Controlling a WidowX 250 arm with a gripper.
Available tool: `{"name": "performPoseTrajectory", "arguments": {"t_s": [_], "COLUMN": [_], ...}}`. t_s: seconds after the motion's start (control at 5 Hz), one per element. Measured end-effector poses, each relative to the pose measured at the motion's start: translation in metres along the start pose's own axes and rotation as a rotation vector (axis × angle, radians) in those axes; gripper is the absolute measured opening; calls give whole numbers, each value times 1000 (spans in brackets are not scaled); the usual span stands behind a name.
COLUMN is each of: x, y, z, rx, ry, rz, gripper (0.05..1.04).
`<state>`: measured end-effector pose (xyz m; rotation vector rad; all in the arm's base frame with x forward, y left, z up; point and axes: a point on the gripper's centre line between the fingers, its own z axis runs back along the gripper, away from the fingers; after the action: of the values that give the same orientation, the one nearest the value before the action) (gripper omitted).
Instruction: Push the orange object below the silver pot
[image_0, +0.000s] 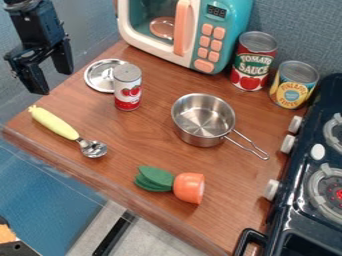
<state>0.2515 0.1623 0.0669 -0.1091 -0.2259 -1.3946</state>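
Camera view: shows the black tool (53, 82) hanging from the upper left, over the far left side of the desk (133, 150), well apart from the pot. Is released, with a wide gap between its two fingers and nothing between them.

Has the orange object (189, 187) on the near part of the desk, below the silver pot (204, 122) in the view and slightly left of its middle, with bare wood between. Shows a green leafy piece (155, 179) right at its left side. Shows the pot standing upright with its inside open to view, and with its wire handle (248, 145) pointing to the lower right.

Includes a spoon (55, 123) with a yellow handle, lying near the left edge with its bowl toward the orange object. Farther back, has a red and white can (127, 87) standing upright, with a round silver lid (99, 76) lying just beside and partly behind it.

At the back, shows a teal and white toy microwave (227, 25) with an orange handle, then a red can (254, 62) and a yellow and blue can (294, 85), both upright to its right. Along the right side, has a dark toy stove (294, 215) with white knobs facing the pot.
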Motion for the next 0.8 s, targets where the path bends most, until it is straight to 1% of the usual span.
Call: {"name": "performPoseTrajectory", "arguments": {"t_s": [0.2,0.4,0.6,0.8], "x": [0,14,43,81], "y": [-4,-13,-17,-25], "z": [-9,-23,-15,-10], "rx": [-30,-91,-94,-72], "ry": [-10,43,83,70], "rz": [9,-59,-179,-285], "gripper": [1000,1000,1000,1000]}}
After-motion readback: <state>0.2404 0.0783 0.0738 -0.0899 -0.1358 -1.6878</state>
